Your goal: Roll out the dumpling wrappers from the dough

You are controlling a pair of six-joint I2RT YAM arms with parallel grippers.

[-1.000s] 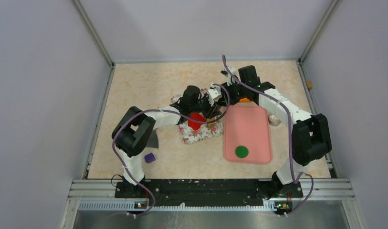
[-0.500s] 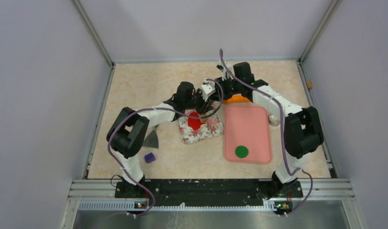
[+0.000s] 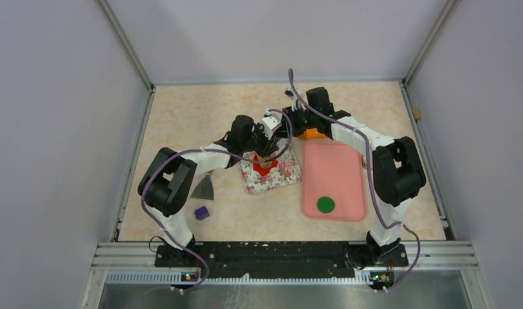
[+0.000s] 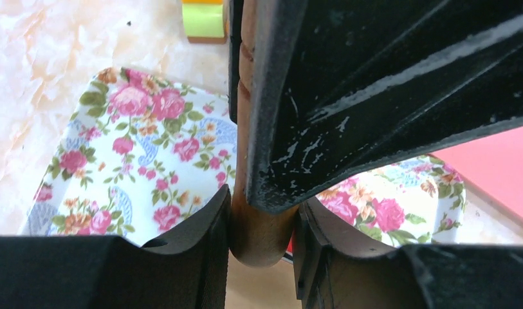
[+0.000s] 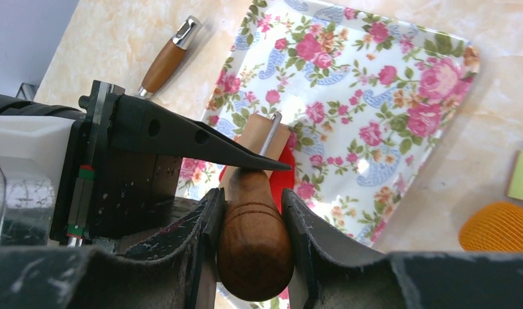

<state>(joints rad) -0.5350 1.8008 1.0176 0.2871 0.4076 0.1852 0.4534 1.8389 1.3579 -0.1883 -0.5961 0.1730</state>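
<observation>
Top camera sits high and far back, staring straight down with the floral mat near mid-frame. Left wrist camera is jammed in close, looking across that mat from its left side. Right wrist camera, just as tight, looks back from the mat's right, and both share the mat and the rolling pin.

1. Nothing can be read anywhere I look, from above or from either wrist: no words, numbers, brand marks or signs.
2. The flowered tray carries only a printed pattern of roses and leaves, with no lettering in it.
3. The pink tray beside it is plain, with no label or stamp showing.
</observation>
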